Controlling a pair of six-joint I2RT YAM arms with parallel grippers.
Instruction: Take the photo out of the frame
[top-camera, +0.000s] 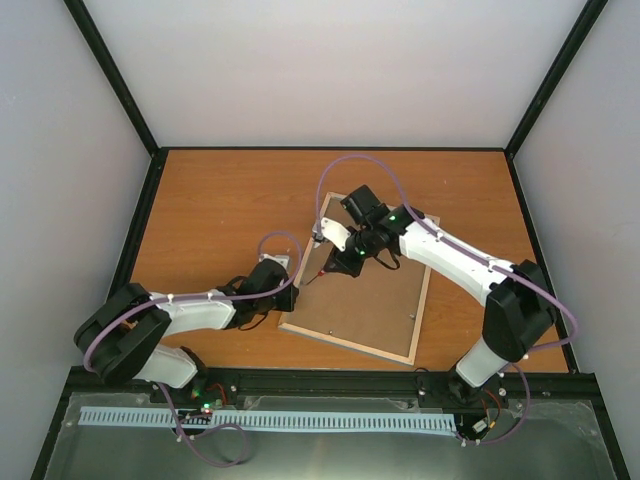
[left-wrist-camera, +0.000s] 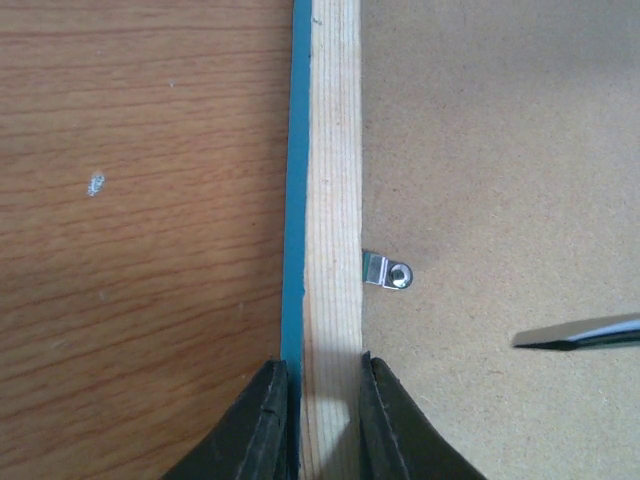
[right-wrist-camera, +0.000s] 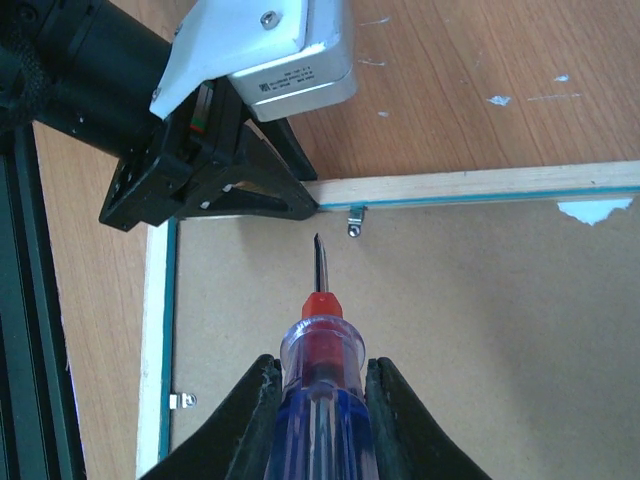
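The frame (top-camera: 346, 344) lies face down on the wooden table, its pale wood rim (left-wrist-camera: 332, 200) and turquoise edge showing around a brown backing board (top-camera: 375, 300). The photo is hidden beneath that board. My left gripper (left-wrist-camera: 325, 375) is shut on the frame's left rim, one finger on each side. My right gripper (right-wrist-camera: 322, 375) is shut on a screwdriver (right-wrist-camera: 322, 410) with a clear blue handle and a red collar. Its blade tip (right-wrist-camera: 318, 245) hovers over the board just short of a small metal clip (right-wrist-camera: 354, 222), close to the left gripper.
A second metal clip (right-wrist-camera: 182, 401) sits on the frame's adjoining side. Bare wooden table (top-camera: 220, 210) surrounds the frame, with white specks (right-wrist-camera: 498, 99) on it. A black rail (top-camera: 330, 380) runs along the near edge, and grey walls enclose the table.
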